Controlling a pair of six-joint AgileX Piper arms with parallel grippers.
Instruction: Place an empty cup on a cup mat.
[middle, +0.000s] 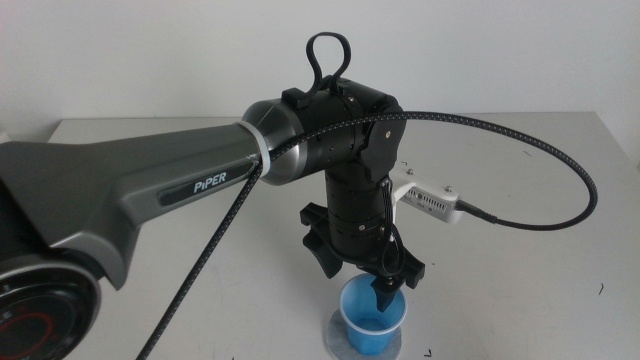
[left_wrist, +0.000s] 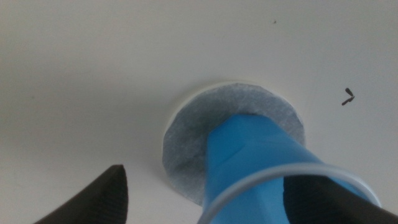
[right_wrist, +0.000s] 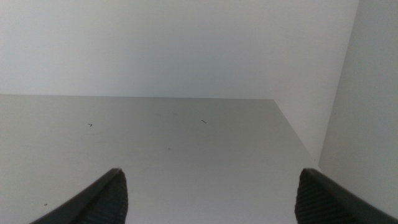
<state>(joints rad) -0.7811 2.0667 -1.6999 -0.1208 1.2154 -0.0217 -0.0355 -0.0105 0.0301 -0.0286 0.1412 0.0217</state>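
Observation:
The blue cup (middle: 372, 318) stands upright on the speckled grey cup mat (middle: 335, 337) near the table's front edge. In the left wrist view the cup (left_wrist: 255, 149) covers part of the mat (left_wrist: 199, 130). My left gripper (middle: 355, 280) is right above the cup and open. One jaw reaches inside the cup's mouth; the other hangs outside, apart from the cup wall, as the left wrist view (left_wrist: 217, 186) shows. My right gripper (right_wrist: 211, 180) is open and empty over bare table and is out of the middle view.
The left arm's braided cable (middle: 560, 165) loops over the table's right half. A small dark mark (left_wrist: 348, 96) lies on the table beside the mat. A white wall (right_wrist: 348, 93) borders the table near the right gripper.

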